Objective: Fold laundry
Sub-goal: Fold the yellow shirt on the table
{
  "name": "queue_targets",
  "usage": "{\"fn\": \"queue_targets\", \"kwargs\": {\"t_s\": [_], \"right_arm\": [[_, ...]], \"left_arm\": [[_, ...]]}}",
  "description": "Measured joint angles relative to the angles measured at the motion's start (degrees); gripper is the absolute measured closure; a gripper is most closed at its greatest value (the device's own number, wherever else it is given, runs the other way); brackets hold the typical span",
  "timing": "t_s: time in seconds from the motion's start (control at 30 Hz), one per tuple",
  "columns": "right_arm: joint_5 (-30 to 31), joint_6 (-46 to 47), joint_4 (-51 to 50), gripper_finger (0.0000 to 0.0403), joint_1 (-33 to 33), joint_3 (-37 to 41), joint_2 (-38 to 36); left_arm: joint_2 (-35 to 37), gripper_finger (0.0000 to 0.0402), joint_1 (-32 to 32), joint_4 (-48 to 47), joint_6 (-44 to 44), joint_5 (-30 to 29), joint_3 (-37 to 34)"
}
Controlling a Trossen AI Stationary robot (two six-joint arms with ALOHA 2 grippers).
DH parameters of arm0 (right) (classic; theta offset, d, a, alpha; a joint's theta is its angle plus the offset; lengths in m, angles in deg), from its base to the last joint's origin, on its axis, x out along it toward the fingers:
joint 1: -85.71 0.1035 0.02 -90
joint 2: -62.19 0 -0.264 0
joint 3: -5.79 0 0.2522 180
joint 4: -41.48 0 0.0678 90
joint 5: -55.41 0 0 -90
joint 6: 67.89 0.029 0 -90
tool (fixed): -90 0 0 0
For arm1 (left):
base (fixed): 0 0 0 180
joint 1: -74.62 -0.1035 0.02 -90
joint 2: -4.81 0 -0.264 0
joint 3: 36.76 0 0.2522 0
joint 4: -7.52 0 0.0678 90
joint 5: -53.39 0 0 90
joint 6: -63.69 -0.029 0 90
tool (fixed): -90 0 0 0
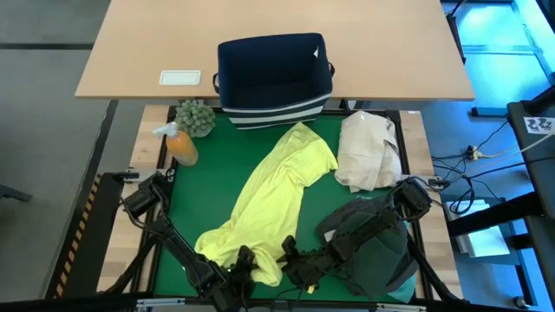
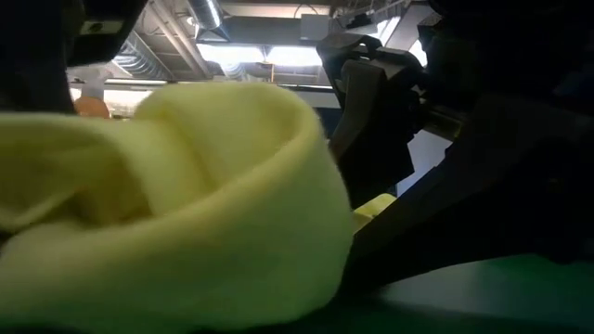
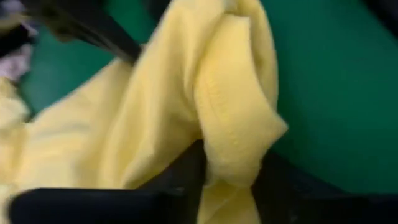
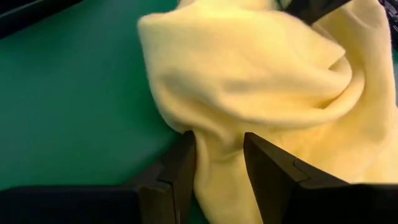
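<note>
L gripper (image 3: 227, 186): both fingers either side of a hemmed fold of the yellow-green shirt (image 1: 269, 195), cloth bunched up between them. Still closing on the hem, jaws narrow w/ fabric filling the gap. In high view it sits at the near edge of the green mat (image 1: 217, 165), on the shirt's near end.

R gripper (image 4: 217, 168): also at the shirt, a twist of fabric pulled down thru the two dark fingers, not yet closed on it. High view puts it just beside the L gripper (image 1: 243, 264), R gripper (image 1: 295, 264) at the same near end, so both are at neighbouring spots on the near edge.

Shirt: stretched diagonally across the mat, far end near the navy bin (image 1: 275, 78), near end crumpled at the grippers. Low view mostly blocked by a rolled lump of it.

Handling (judgement): light, very soft, no stiffness, will sag and drape from any pinch, folds onto itself easily. Not fragile, not slippery; knit grips ok. Best hold = hems/seams/corners, thicker there so less slip; two holds apart along one edge to keep it flat.

Other laundry: dark grey/olive heap (image 1: 373, 243) on mat's R side, under the R arm, untouched. Cream cloth bundle (image 1: 366, 152) beyond it, orange bottle (image 1: 180, 146) and green plant-like thing (image 1: 196, 117) at far L corner.
</note>
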Motion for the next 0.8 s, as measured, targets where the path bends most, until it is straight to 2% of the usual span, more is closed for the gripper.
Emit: {"fn": "queue_targets", "kwargs": {"t_s": [0.13, 0.2, 0.37, 0.53, 0.7, 0.8], "right_arm": [[0.5, 0.2, -0.2, 0.0262, 0.0, 0.0, 0.0], [0.5, 0.2, -0.3, 0.0262, 0.0, 0.0, 0.0], [1.1, 0.2, -1.2, 0.0262, 0.0, -0.1, 0.0], [5.2, 0.6, -4.9, 0.0262, 0.0, -0.1, -0.1], [9.1, 1.4, -6.3, 0.0262, 0.0, -0.1, -0.3], [9.9, 1.5, -6.4, 0.0262, 0.0, 0.0, -0.5]], "left_arm": [[0.8, 0.0372, 0.5, -0.3, -2.1, -2.8, 1.7], [0.9, 0.039, 0.7, -1.7, -2.0, -3.2, 3.0], [0.8, 0.0395, 0.5, -7.3, -2.1, -3.5, 7.0], [0.8, 0.0396, 0.6, -14.5, -1.6, -2.6, 11.6], [0.8, 0.0396, 0.1, -18.0, 0.8, 4.9, 14.8], [0.8, 0.0397, -0.1, -18.3, 2.9, 6.6, 15.3]]}}
